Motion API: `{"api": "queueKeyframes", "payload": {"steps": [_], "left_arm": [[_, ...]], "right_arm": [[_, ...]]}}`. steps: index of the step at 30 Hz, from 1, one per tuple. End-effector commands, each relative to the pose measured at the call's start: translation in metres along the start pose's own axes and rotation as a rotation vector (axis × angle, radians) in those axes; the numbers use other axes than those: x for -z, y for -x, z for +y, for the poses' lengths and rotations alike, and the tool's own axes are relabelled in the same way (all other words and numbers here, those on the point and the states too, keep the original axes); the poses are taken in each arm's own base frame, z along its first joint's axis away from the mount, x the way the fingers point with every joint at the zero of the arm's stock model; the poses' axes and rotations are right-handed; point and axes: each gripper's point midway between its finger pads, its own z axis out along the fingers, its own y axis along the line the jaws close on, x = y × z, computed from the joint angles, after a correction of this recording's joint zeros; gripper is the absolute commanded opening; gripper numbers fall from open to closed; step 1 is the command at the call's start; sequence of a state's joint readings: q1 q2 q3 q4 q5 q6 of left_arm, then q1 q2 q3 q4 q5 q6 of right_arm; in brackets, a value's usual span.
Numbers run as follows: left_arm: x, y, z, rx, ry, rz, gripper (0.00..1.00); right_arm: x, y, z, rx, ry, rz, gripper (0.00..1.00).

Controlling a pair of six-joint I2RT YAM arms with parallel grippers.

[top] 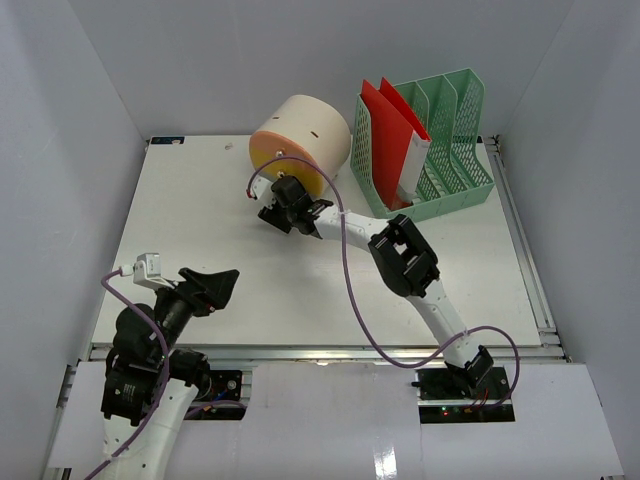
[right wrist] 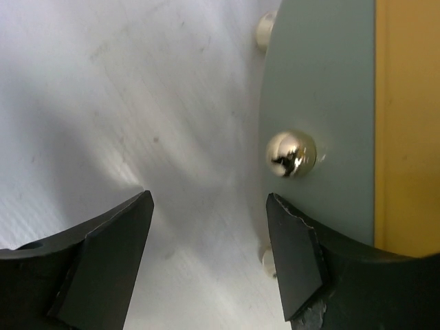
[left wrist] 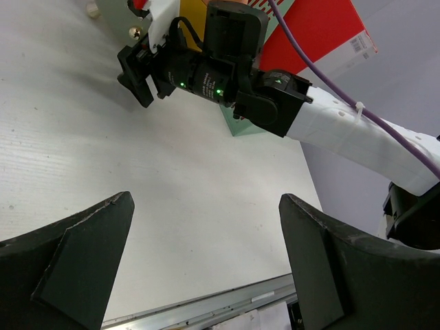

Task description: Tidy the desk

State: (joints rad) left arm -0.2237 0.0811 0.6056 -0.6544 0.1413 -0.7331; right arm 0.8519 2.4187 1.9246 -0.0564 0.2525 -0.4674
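Aiming right hand (right wrist: pixel 208 203), spread, at brass knob (right wrist: pixel 291 154) of side-lying drum (top: pixel 305 135); likely next, centring and pinching it. Left hand (left wrist: pixel 206 203) likewise spread.

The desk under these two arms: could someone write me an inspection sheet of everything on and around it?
Surface: desk, white, mostly bare.
Job's things: cream drum, orange face toward the arms, far centre; green file rack holding red folders, far right.
Clutter: nothing seen.
Grippers: left tool open, empty, above the desk's near-left part; right tool open, empty, close to a brass knob on the drum.
Cables: purple cable looping along the right arm; another on the left.
Surroundings: white walls on three sides; aluminium rail at front.
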Motion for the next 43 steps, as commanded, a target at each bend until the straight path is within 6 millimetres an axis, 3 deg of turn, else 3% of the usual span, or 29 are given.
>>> {"api": "queueKeyframes", "payload": {"steps": [1,2,3,6,8,10,12,14,19,21,23,28,31,43], "left_arm": [[0.001,0.003,-0.007,0.003,-0.023,-0.001,0.98],[0.000,0.002,-0.008,-0.001,-0.034,0.007,0.98],[-0.002,0.000,-0.008,-0.005,-0.039,0.013,0.98],[-0.010,-0.007,-0.012,-0.020,-0.077,0.053,0.98],[-0.016,-0.014,-0.017,-0.032,-0.116,0.100,0.98],[-0.020,-0.022,-0.024,-0.036,-0.165,0.147,0.98],[-0.026,-0.026,-0.029,-0.039,-0.205,0.180,0.98],[-0.031,-0.030,-0.032,-0.041,-0.225,0.217,0.98],[-0.042,-0.024,-0.042,-0.089,-0.263,0.246,0.98],[-0.044,-0.021,-0.045,-0.117,-0.273,0.248,0.98],[-0.050,-0.022,-0.045,-0.131,-0.272,0.267,0.98],[-0.062,-0.026,-0.040,-0.168,-0.280,0.288,0.98],[-0.069,-0.030,-0.037,-0.176,-0.287,0.300,0.98],[-0.080,-0.034,-0.031,-0.236,-0.303,0.302,0.98]], "right_arm": [[0.048,0.049,-0.006,0.001,0.140,-0.156,0.82],[0.065,0.053,0.017,0.015,0.285,-0.186,0.90],[0.087,0.061,0.031,0.037,0.388,-0.229,0.90],[0.147,0.059,0.049,0.045,0.542,-0.275,0.90],[0.191,0.052,0.044,0.056,0.556,-0.304,0.90],[0.235,0.051,0.023,0.042,0.515,-0.348,0.90],[0.263,0.032,0.001,-0.025,0.473,-0.332,0.90],[0.288,0.012,-0.034,-0.132,0.394,-0.320,0.90],[0.349,-0.076,-0.122,-0.435,0.200,-0.297,0.90],[0.368,-0.103,-0.130,-0.493,0.110,-0.281,0.90],[0.380,-0.141,-0.148,-0.557,-0.068,-0.197,0.90],[0.399,-0.181,-0.126,-0.587,-0.213,-0.131,0.90],[0.407,-0.188,-0.119,-0.620,-0.256,-0.139,0.90],[0.400,-0.210,-0.110,-0.675,-0.298,-0.105,0.90]]}}
